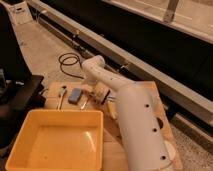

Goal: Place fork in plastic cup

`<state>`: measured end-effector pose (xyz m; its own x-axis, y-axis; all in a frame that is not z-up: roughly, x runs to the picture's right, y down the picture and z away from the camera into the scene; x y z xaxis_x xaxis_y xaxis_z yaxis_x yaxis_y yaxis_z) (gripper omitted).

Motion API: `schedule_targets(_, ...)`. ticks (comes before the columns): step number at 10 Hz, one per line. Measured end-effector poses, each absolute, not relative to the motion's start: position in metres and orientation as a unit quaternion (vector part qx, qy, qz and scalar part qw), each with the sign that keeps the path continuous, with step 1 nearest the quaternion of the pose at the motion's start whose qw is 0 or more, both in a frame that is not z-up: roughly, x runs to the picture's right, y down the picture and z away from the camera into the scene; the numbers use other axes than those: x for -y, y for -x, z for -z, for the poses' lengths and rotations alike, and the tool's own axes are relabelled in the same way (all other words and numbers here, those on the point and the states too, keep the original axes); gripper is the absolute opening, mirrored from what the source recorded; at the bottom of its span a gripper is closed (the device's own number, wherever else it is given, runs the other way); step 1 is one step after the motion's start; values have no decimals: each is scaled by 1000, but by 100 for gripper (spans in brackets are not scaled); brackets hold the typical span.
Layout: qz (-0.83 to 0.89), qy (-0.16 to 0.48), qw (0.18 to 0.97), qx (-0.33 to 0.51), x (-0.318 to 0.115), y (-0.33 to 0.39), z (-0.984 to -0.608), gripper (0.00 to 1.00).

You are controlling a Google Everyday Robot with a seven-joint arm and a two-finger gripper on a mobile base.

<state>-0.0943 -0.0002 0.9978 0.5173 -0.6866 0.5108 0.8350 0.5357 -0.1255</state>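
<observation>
1. My end effector point(103, 95) is low over the table point(150, 95), jaws wide, gripping nothing I can see.
2. Fork point(85, 102) lies on the table between the block point(75, 95) and the end effector.

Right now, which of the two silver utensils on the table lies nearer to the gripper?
The fork, the slim one lying between the blue block and the gripper near the table's middle. The round-headed spoon lies on the block's other side, farther away.

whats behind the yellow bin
A spoon, blue block and fork lie on the wooden table; the gripper hangs right of them. The arm partly covers a yellow object farther right.
</observation>
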Motion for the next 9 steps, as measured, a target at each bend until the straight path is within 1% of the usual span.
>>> schedule_targets(7, 445, 200, 845, 217, -9, 95, -1011, 79)
schedule_targets(8, 445, 201, 845, 217, -9, 93, -1010, 73)
schedule_targets(9, 446, 204, 844, 216, -10, 92, -1009, 61)
